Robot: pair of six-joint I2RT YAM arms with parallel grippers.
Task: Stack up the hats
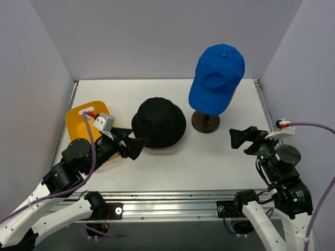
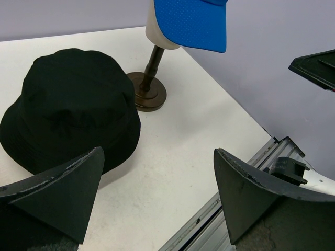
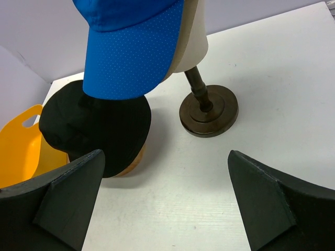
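White tabletop (image 1: 172, 167): black fabric bucket hat (image 1: 158, 122) laid centrally; bright blue baseball cap (image 1: 216, 78) perched at 2 o'clock; left gripper (image 1: 137, 139), right gripper (image 1: 233, 139) fingers spread.

Tan hat (image 3: 133, 163) mostly hidden under black bucket hat (image 3: 94, 130).

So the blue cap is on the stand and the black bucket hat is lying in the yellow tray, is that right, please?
Not quite. The black bucket hat lies beside the yellow tray, not in it, as the top external view shows. The blue cap is indeed on the stand.
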